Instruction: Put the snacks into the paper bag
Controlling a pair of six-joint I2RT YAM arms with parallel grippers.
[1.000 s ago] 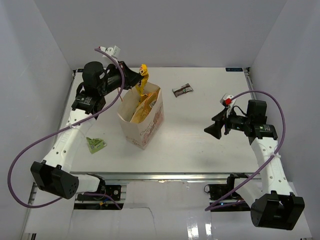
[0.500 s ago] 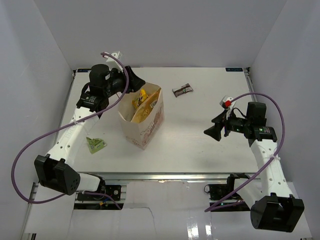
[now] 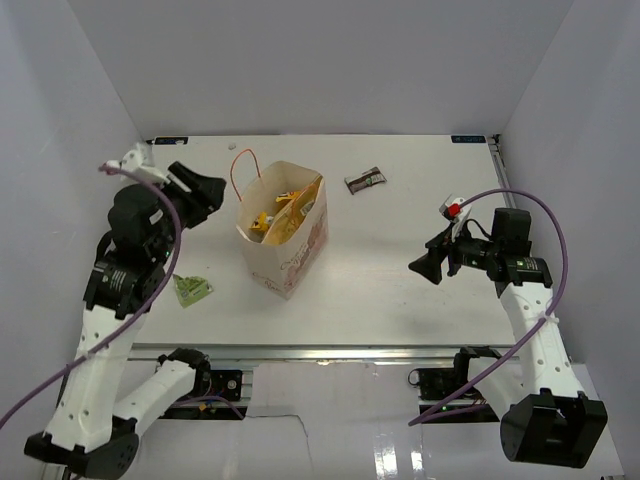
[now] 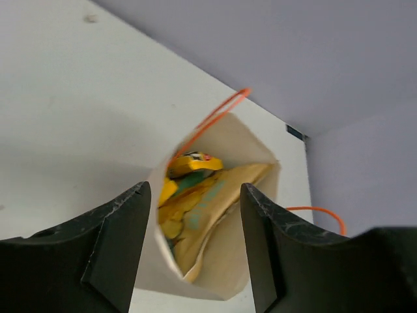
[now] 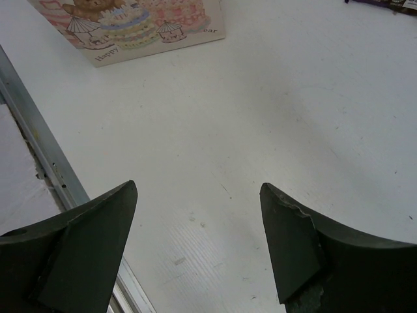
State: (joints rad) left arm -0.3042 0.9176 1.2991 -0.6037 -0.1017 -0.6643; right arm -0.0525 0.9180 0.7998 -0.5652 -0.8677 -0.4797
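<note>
The paper bag (image 3: 300, 255) stands left of centre with the chip bag (image 4: 208, 208) and yellow wrapper (image 4: 190, 163) inside. The green pouch (image 3: 190, 289) lies near-left of it and the dark bar (image 3: 364, 180) far-right, so two packets seem left. The left gripper (image 3: 210, 192) and right gripper (image 3: 425, 258) hang spread and empty.

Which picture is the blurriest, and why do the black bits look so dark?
Left wrist view: the snacks in the bag look soft, and the left fingers are unlit shapes close to the lens. Right wrist view: the right fingers are dark too, but the table shows sharp scratches and a pale shine. Top view: clear except for the motion-blurred left arm, with only faint shadows.
</note>
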